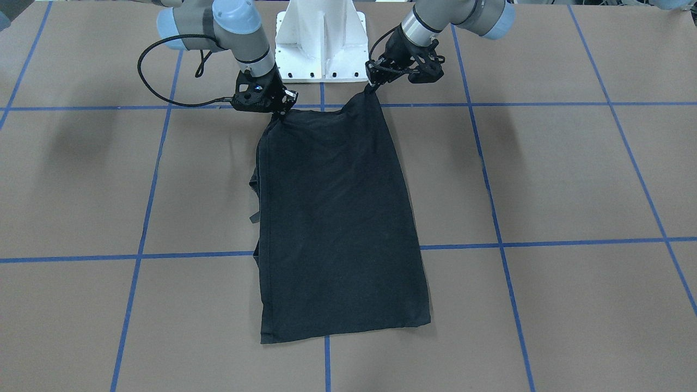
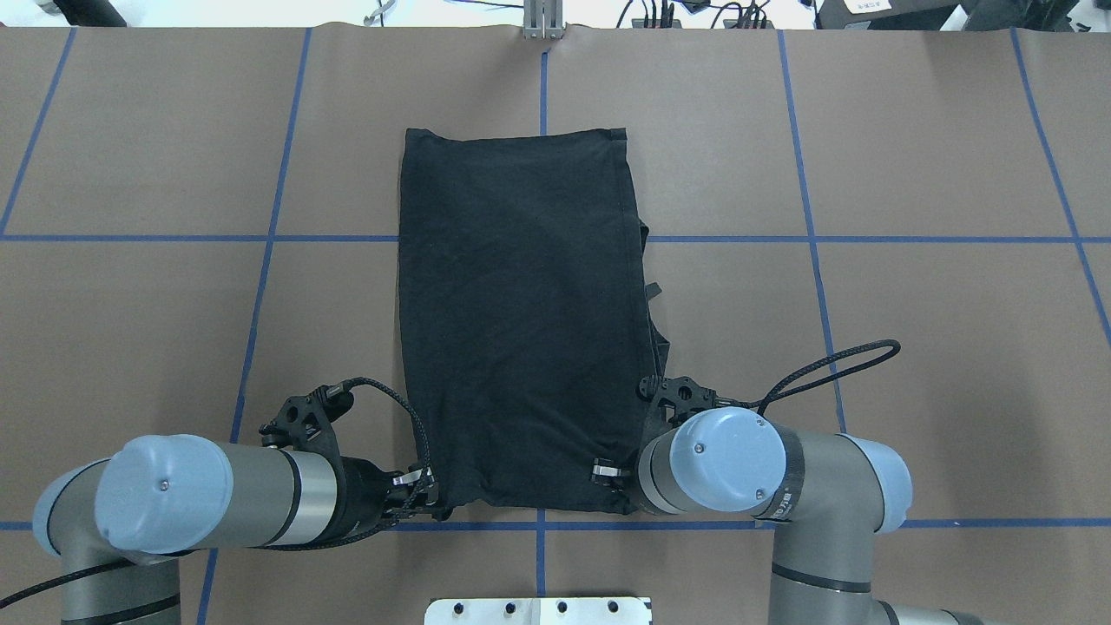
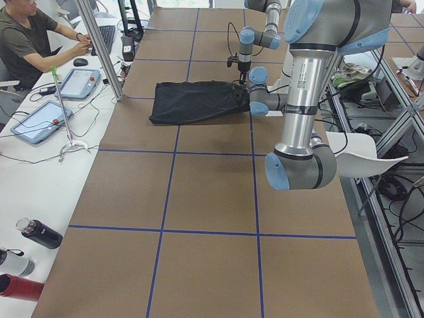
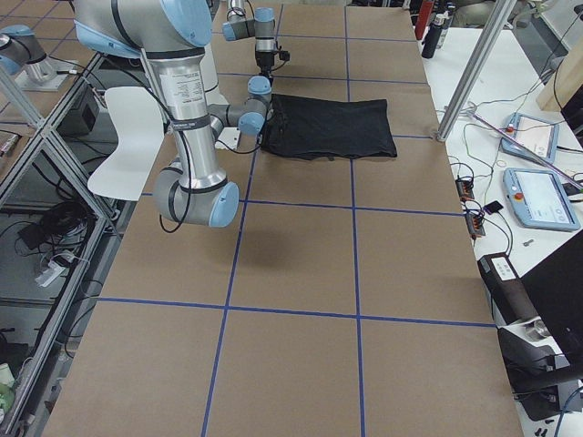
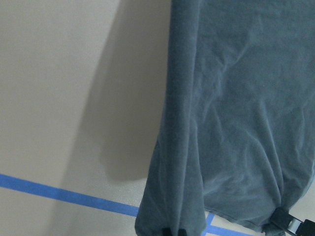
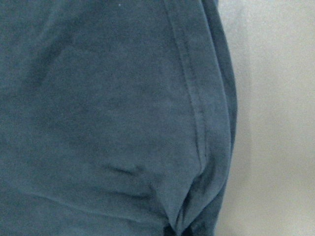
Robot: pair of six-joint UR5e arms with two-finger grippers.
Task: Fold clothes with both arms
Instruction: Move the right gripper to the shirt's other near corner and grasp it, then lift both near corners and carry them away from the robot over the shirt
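- Left gripper (image 1: pixel 372 83) and right gripper (image 1: pixel 281 110) each pinch a near corner of the rectangular black fabric T-shirt (image 1: pixel 337 218).
- Best carried level toward twelve o'clock in the overhead view, with the edge taut.

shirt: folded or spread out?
Folded: the shirt lies as a narrow rectangle, no sleeves spread, plain black up. Left gripper and right gripper pinch its near corners.

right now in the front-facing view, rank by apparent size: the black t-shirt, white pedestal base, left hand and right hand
1. black T-shirt, by far the largest
2. white pedestal base, cut off at the top edge
3. left hand and right hand: about alike, so I won't rank them
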